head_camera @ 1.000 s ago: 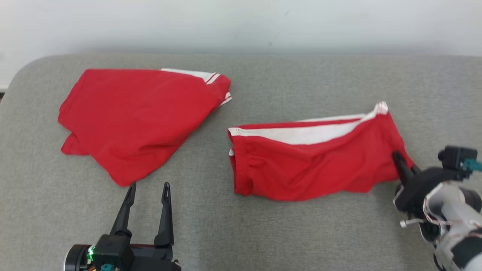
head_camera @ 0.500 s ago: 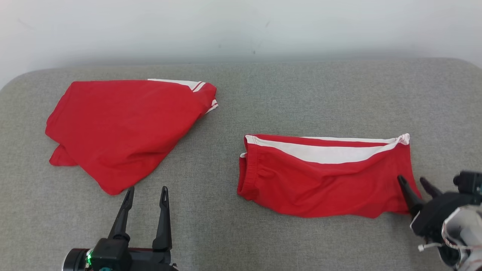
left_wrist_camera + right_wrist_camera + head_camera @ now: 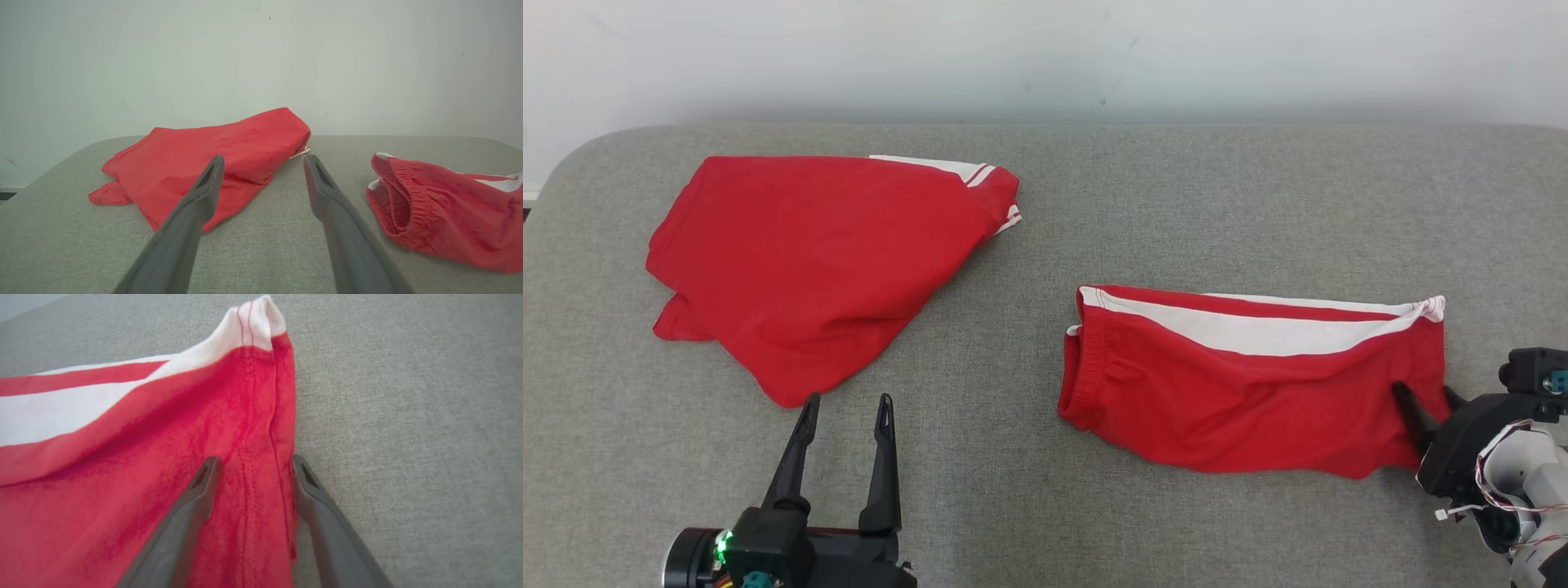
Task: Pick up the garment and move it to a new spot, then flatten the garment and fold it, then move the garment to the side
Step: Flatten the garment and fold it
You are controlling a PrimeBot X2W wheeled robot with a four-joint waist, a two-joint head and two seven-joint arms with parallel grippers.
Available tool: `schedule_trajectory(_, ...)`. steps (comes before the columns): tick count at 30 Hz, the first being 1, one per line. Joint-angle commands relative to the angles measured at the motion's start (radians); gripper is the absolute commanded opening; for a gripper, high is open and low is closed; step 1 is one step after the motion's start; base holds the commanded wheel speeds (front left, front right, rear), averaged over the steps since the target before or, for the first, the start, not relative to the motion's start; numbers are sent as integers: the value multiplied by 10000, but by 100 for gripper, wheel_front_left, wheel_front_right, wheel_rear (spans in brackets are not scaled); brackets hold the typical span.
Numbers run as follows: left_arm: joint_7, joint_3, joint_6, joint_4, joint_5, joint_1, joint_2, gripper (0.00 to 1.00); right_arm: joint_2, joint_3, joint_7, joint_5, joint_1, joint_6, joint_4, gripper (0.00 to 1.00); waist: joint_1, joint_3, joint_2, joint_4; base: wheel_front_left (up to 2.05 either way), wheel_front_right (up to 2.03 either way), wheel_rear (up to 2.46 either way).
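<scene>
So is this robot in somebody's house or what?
Probably a robot practice room, not a home: a grey cloth-covered table against a bare pale wall, with one red garment and another white-banded garment laid out for folding.

Black left gripper point(image 3: 847, 400), green light point(image 3: 720, 545); white right forearm point(image 3: 1539, 480), cables point(image 3: 1485, 490).

grey fabric table point(image 3: 1045, 212) in front of me, far left corner rounded. plain pale wall point(image 3: 1045, 57) behind it. folded red cloth point(image 3: 800, 253) with white trim lies on the table's left part, creased.
</scene>
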Motion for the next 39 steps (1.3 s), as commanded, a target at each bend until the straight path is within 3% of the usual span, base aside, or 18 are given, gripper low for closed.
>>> schedule_trajectory(1,-33,16,31,-14,-90,-6,-6,100,215,145,212,-11,98,-23,58,35,0,14,-1,1,0,0,0)
schedule_trajectory(2,-33,20,38,-6,-97,-4,-6,100,243,167,262,-13,92,-24,55,3,0,17,-1,-3,0,0,0)
schedule_trajectory(3,-33,28,41,6,-105,-4,-6,100,257,178,296,-22,73,-24,72,0,0,14,-1,-10,0,0,0)
schedule_trajectory(13,-33,67,80,79,-85,73,-5,100,-598,-328,-315,-44,-334,-26,749,0,0,-212,-1,-36,0,0,0)
schedule_trajectory(21,-33,282,78,39,-41,402,-6,100,-598,-137,-376,62,-434,-24,-636,0,0,-421,-1,-402,0,0,0)
schedule_trajectory(31,-33,39,61,160,-159,230,-6,100,187,281,350,128,-228,-24,-3952,0,0,-537,-1,-437,0,0,0)
schedule_trajectory(39,-33,-288,97,274,-294,-24,-5,100,1052,251,1095,-169,53,-24,-4973,0,0,-412,-1,46,0,0,0)
